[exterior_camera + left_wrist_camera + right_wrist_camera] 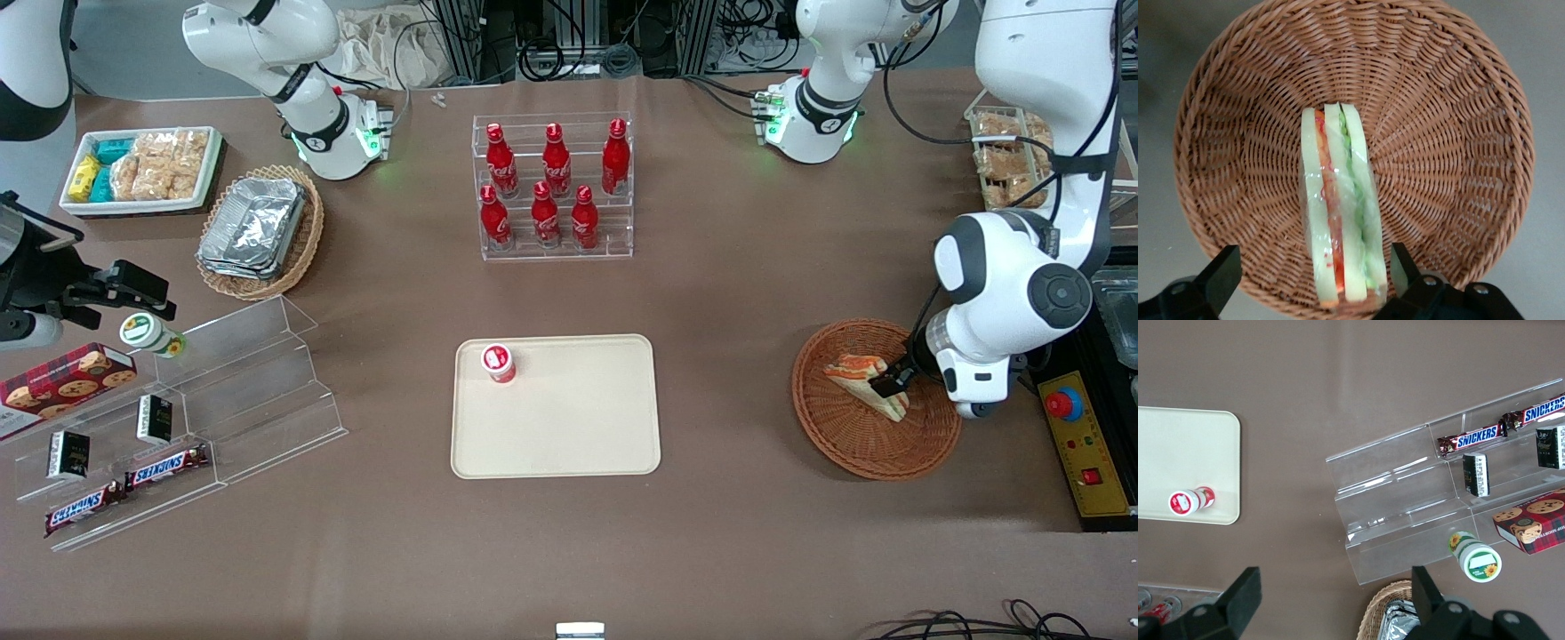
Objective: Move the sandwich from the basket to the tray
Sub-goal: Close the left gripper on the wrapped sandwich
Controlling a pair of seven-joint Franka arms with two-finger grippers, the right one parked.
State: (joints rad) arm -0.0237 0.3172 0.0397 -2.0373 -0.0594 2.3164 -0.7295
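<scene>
The clear-wrapped sandwich (867, 380) (1340, 207) stands on edge in the round reddish-brown wicker basket (845, 440) (1238, 133), toward the working arm's end of the table. My left gripper (892, 385) (1313, 272) hangs over the basket, open, still above the sandwich. One finger (1223, 270) stands well apart from the wrap; the other finger (1401, 265) is also still above it. The cream-beige tray (569, 427) (1178, 447) lies flat in the middle of the table.
A small red-capped bottle (500, 363) stands on the tray's corner. A clear rack of red bottles (553, 187) stands farther from the camera than the tray. A yellow control box (1080, 440) lies beside the basket. Clear snack shelves (196, 418) sit toward the parked arm's end.
</scene>
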